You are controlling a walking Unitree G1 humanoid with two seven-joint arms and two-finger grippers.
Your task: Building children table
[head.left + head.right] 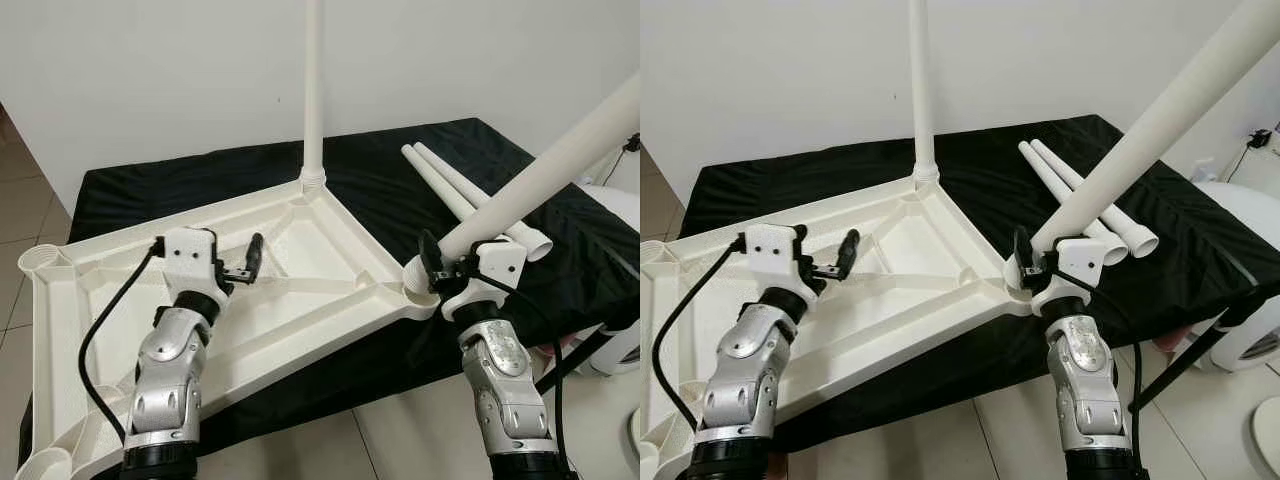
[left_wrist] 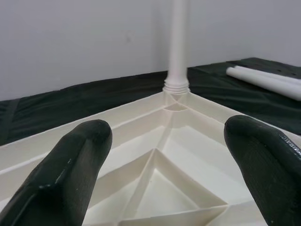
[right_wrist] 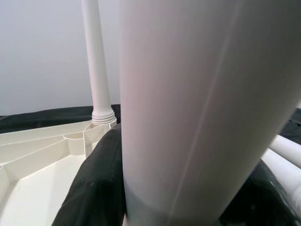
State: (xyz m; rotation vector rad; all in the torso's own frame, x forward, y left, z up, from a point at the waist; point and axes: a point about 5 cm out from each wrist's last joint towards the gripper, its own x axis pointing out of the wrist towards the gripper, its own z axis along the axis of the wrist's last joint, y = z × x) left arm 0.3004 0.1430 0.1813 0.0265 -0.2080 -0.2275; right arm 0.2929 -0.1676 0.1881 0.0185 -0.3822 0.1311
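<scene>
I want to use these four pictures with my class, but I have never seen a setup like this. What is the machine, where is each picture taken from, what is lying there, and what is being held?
It is a walking robot with two silver arms, each ending in two black fingers. The two wide pictures come from cameras in its head, looking down. The other two come from cameras on its wrists, looking along the fingers.

A white plastic tabletop lies upside down on a surface under a black cloth. One leg already stands upright in its far corner. Two spare legs lie on the cloth.

The right gripper clamps a third leg, tilted, its end at the tabletop's near right corner socket. The left gripper is open over the tabletop, holding nothing.
</scene>
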